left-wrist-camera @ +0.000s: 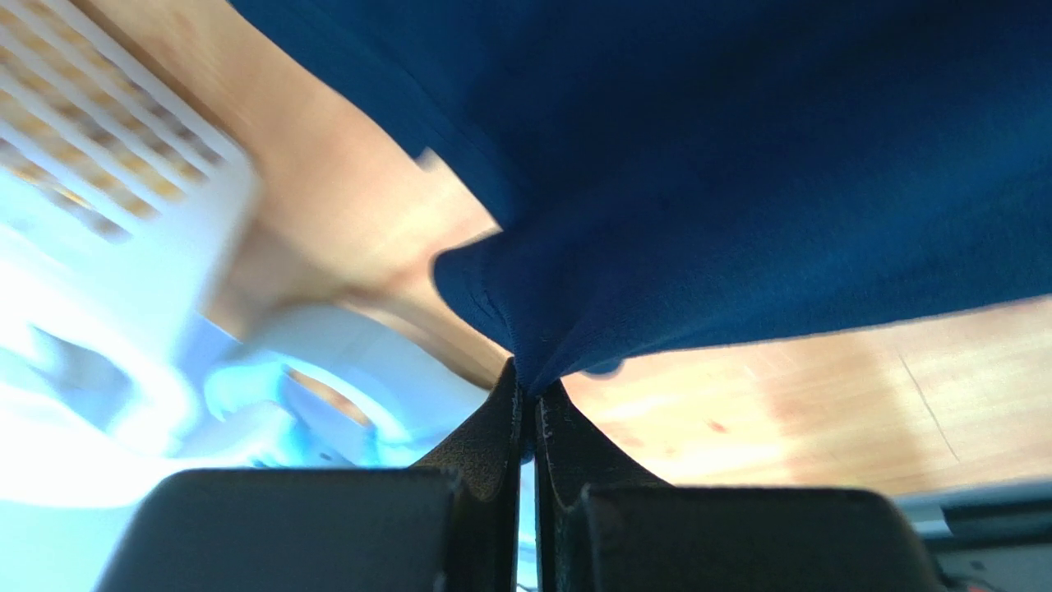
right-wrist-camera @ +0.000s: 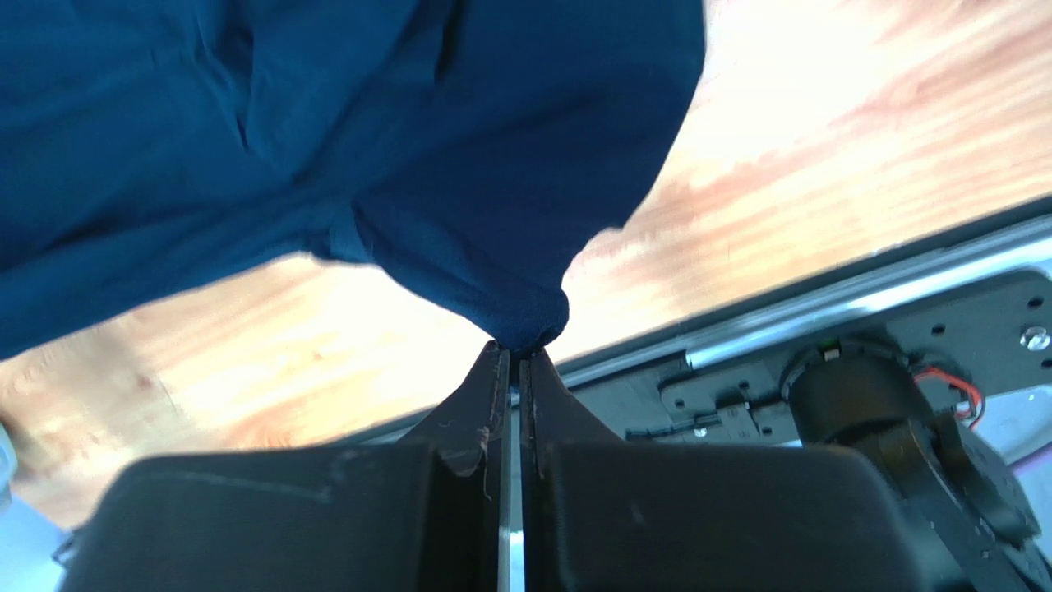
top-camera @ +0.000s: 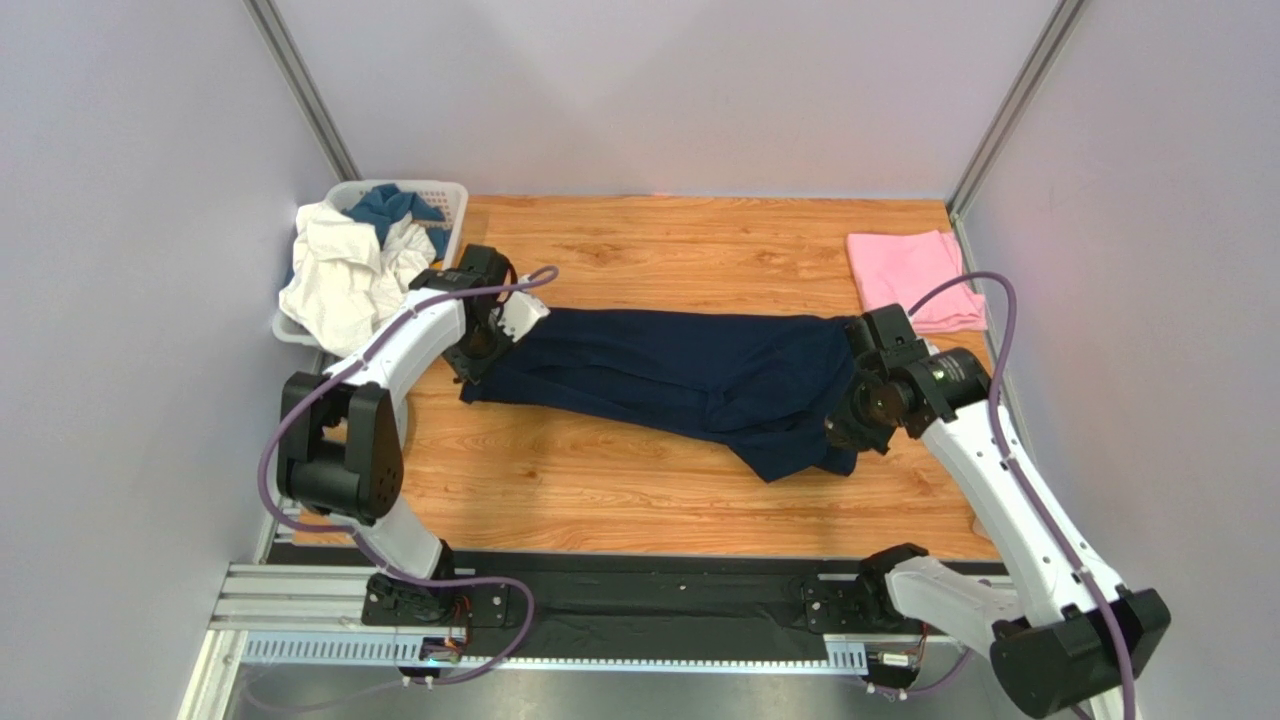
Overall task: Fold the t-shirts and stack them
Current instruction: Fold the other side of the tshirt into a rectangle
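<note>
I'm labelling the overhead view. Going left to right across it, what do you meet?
A white laundry basket of clothes → left gripper, pinching the shirt's left end → navy t-shirt → pink t-shirt.

A large t-shirt (top-camera: 676, 383) is stretched across the table (top-camera: 631, 503) between the left hand (left-wrist-camera: 531, 395) and right hand (right-wrist-camera: 514, 358), with a basket (top-camera: 439, 192) set back left and a smaller t-shirt (top-camera: 909, 270) back right.

Two white-and-black robot arms with looping purple cables (top-camera: 1008, 338).
Left arm (top-camera: 394, 342) and right arm (top-camera: 1010, 480) have smooth white links and bulky black joint housings; left gripper (left-wrist-camera: 527, 392) and right gripper (right-wrist-camera: 513, 355) have black, wedge-shaped fingers (right-wrist-camera: 475, 407).
</note>
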### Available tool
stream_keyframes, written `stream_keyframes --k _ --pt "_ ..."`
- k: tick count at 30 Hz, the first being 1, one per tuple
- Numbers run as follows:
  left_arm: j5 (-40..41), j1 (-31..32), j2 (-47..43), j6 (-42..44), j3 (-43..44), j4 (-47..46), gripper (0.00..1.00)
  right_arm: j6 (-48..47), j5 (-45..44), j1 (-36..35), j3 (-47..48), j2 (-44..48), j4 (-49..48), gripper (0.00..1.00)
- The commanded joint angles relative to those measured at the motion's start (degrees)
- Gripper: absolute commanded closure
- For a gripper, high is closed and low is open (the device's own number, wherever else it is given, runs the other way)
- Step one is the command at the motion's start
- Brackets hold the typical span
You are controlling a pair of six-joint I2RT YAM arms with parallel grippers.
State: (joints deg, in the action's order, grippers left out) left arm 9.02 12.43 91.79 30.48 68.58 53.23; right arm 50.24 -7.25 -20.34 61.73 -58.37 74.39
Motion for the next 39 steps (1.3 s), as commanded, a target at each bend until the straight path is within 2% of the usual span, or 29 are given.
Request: stream_keyframes --k 1,7,14,21,33,39 --pt "1.62 -1.35 5.58 2.30 8.48 0.73 1.00 -5.23 -1.55 3.54 4.79 -4.81 -6.09 1.00" --pt "2.67 -2.14 11.30 3.01 13.86 0.73 1.00 -8.48 -0.05 8.82 11.64 -11.84 -9.52 1.00" --pt "3.47 -2.41 14.91 3.62 16.85 -0.15 1.00 -10.07 0.65 10.32 17.54 -20.02 -13.04 1.00" --pt "4.51 -2.41 20.79 3.71 21.94 0.12 1.00 -11.47 0.39 10.93 25.00 -33.89 -15.42 1.00" --pt "7.33 -2.41 24.75 4.85 21.69 -2.34 1.00 -13.15 -3.39 13.75 37.13 -43.05 -14.71 1.00" --pt "9.26 -2.41 26.33 5.47 22.82 -4.54 0.98 -13.06 -3.04 13.83 39.25 -49.03 -15.24 1.00"
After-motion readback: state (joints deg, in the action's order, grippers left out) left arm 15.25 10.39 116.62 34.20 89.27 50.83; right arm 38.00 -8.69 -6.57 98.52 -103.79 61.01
